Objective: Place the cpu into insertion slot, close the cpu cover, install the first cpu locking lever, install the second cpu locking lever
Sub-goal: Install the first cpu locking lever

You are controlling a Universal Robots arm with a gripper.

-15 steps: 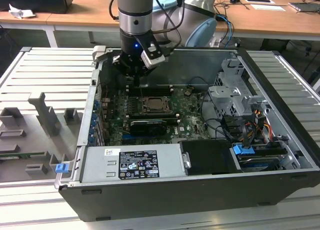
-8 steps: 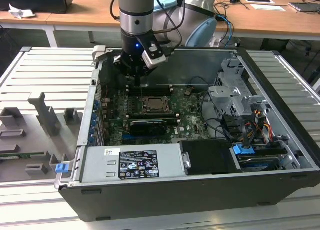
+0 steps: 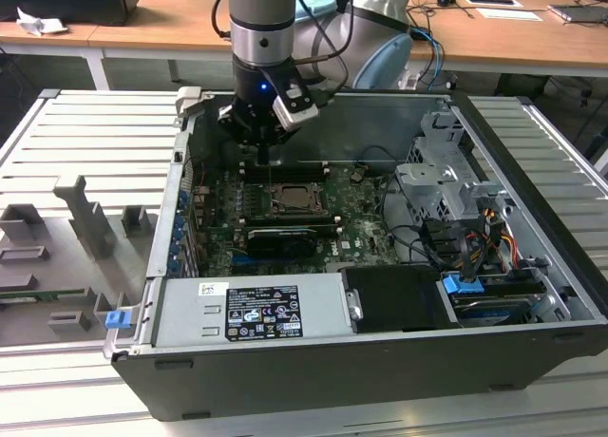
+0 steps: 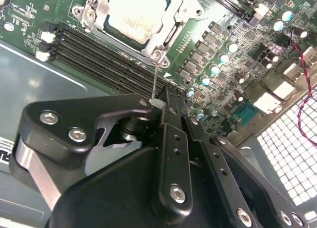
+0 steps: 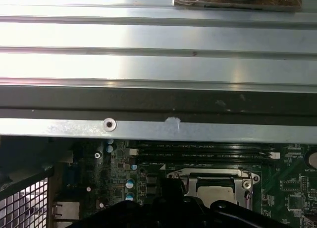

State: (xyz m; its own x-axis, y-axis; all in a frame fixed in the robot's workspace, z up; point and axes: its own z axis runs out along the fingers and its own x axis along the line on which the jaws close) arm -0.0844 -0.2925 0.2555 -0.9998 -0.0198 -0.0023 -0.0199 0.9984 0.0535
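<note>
Cpu locking lever (image 4: pixel 155 74) work is, in my judgement, the step in hand. I cannot say whether it is the first lever or the second one.

The end effector (image 4: pixel 159 105) hangs low inside the open computer case (image 3: pixel 532 171). In the second wrist view its fingers look pressed together at the tip. The upper end of the thin lever meets that tip, but I cannot tell if the fingers really pinch the wire or only touch it. From there the lever runs as a straight thin rod to a screw at the nearest corner of the insertion slot (image 4: pixel 173 27).

The end effector is just beside the insertion slot, over the black memory slots (image 4: pixel 99 59) that lie along one side of it. The cpu (image 4: pixel 133 12) already sits in the insertion slot, flat and pale. The cpu cover (image 4: pixel 143 47) lies down around it as a silver frame, so I judge the first two steps as done. The green motherboard (image 4: pixel 237 54) surrounds the insertion slot on all sides. In the exterior view, the grey drive cage (image 3: pixel 437 180) stands well apart from the insertion slot, toward the exterior view's right.

The next move, I think, calls for a secure hold on the lever end and a controlled swing down toward the side of the insertion slot. The wire is thin and springy, so it may slip out.
</note>
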